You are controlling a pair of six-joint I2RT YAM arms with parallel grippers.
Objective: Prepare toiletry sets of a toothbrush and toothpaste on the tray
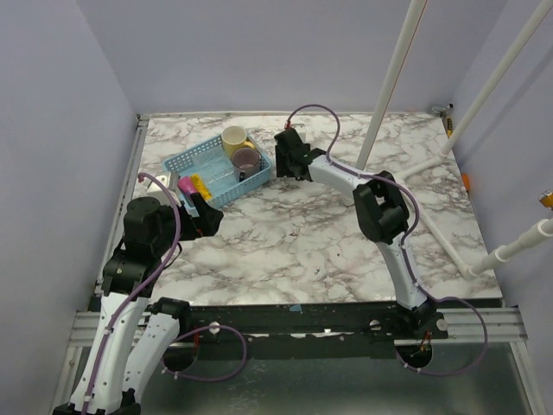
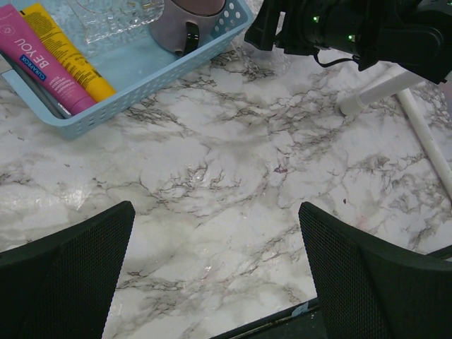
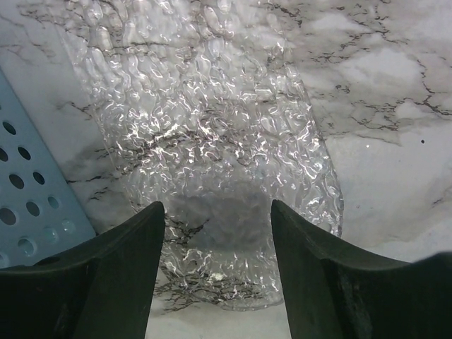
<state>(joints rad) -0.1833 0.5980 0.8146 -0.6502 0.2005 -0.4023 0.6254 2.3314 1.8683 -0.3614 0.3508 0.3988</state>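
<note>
Pink tube (image 2: 42,60) and yellow tube (image 2: 70,53) lie paired in basket (image 2: 141,78) corner, left pincer (image 2: 214,212) released over counter (image 2: 233,155), probably free for next pick, right pincer (image 3: 217,206) straddling clear bubble wrap beside basket, grip unclear.

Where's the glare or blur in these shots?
Right wrist view: the clear bubble wrap glitters with bright highlights and warps the marble veins behind it. Left wrist view: soft sheen on the marble table, pink tube lettering sharp. Top view: even light, faint shadows.
</note>
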